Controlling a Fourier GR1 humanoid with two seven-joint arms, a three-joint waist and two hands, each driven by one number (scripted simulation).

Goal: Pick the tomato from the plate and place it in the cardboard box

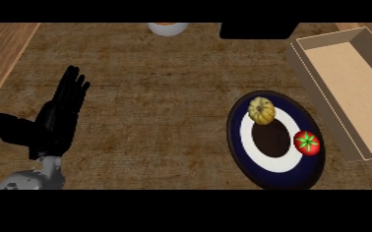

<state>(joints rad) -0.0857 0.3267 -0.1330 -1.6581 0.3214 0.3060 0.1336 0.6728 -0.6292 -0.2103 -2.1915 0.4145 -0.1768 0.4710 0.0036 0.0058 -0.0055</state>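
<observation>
A red tomato (pixel 307 143) with a green stem star lies on the right side of a dark blue plate (pixel 247 159) with a white ring and dark centre. A small yellow pumpkin (pixel 262 110) sits on the same plate's upper part. The open cardboard box (pixel 336 69) stands to the right of the plate, its near wall close to the tomato. My left hand (pixel 56 118) rests at the far left with straight fingers pointing up, holding nothing and well away from the plate. My right hand does not show.
A white cup (pixel 168 28) with orange contents stands at the top edge. A black block (pixel 258 30) sits beside it, top centre-right. Brown counter top (pixel 160 103) spans the middle; a lighter wooden strip (pixel 15 44) runs along the upper left.
</observation>
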